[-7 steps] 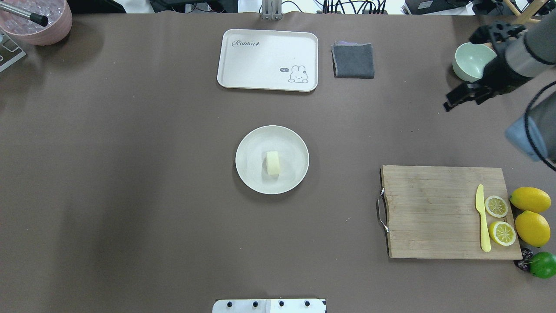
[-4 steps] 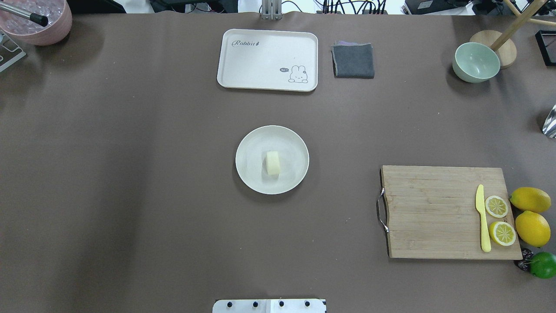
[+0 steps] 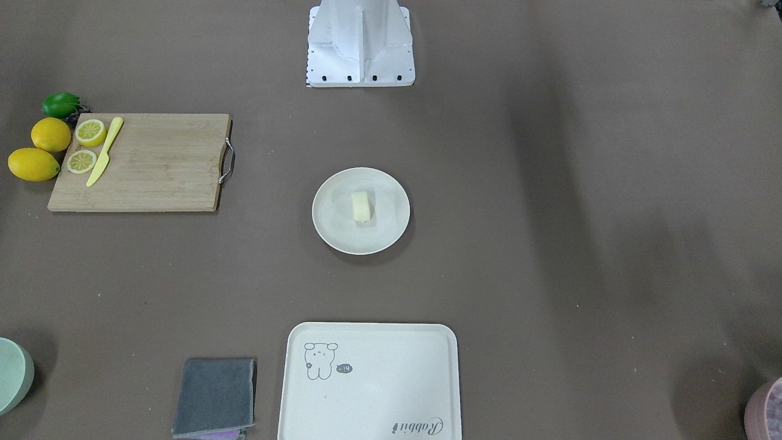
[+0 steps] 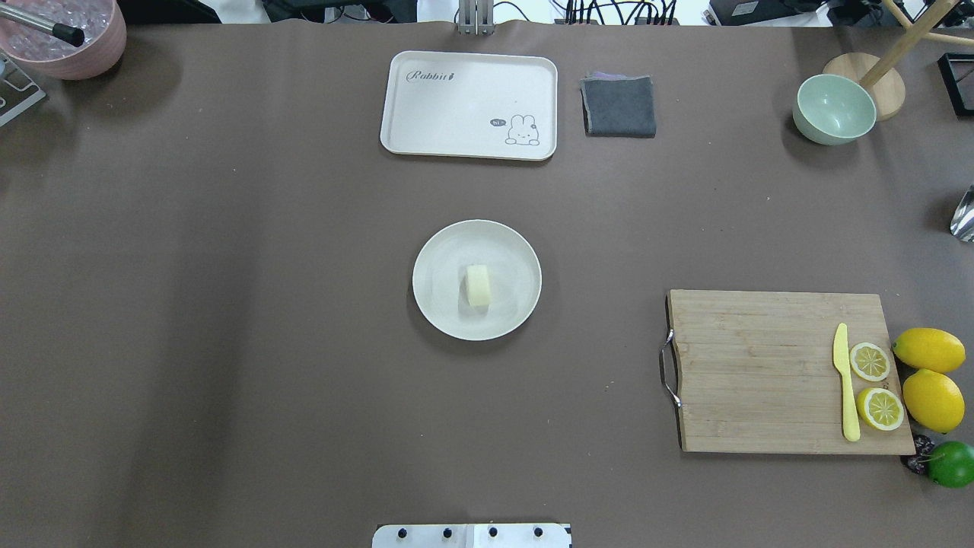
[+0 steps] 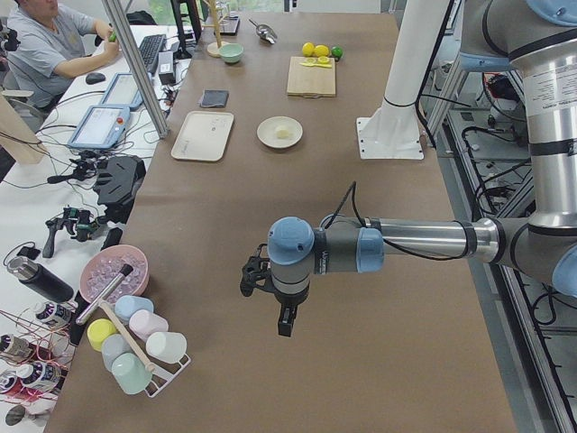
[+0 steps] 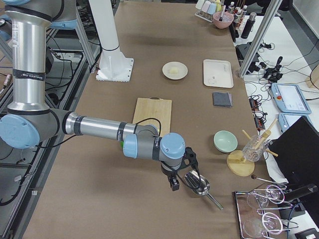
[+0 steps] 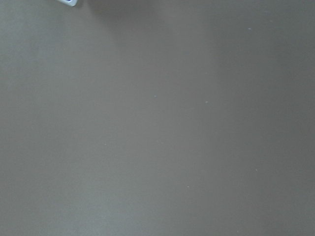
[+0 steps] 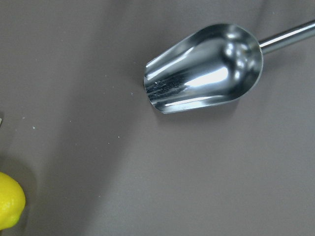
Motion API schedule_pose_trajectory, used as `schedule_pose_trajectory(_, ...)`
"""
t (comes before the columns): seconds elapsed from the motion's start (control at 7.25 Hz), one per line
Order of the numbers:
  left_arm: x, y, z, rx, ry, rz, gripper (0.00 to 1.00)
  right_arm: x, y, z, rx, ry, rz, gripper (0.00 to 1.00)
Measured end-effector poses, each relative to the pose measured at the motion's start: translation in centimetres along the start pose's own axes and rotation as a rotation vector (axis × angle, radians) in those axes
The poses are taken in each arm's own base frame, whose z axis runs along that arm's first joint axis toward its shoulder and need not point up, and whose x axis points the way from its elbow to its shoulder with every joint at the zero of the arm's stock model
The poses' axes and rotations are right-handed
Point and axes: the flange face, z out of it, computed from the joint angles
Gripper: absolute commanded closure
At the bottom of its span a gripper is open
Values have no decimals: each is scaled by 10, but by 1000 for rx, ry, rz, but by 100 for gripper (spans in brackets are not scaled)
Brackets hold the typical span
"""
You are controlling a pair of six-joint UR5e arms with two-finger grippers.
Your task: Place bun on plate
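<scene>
One bun (image 4: 478, 285) on one plate (image 4: 441, 259), one "Rabbit" tray (image 4: 456, 106), two lemon slices (image 4: 869, 361); left gripper (image 5: 284, 327) and right gripper (image 6: 173, 184) spread indiscernible.

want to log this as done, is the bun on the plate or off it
On it. The bun lies near the middle of the plate, inside its rim, in the overhead and front-facing views.
</scene>
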Motion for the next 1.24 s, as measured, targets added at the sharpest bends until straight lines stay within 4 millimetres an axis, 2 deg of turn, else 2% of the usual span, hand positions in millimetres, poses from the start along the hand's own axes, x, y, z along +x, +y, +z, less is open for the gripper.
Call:
schedule_pose_trajectory(0.41, 3, -4, 0, 14, 31, -41, 2, 6, 16, 2, -22, 39, 12, 0)
schedule_pose_trajectory(0.83, -2, -1, 6, 36, 38, -25, 2, 5, 13, 0, -17, 40, 10, 0)
schedule_pose_trajectory(1.24, -4, -1, 14, 54, 91, -17, 2, 5, 21, 6, -19, 16, 23, 0)
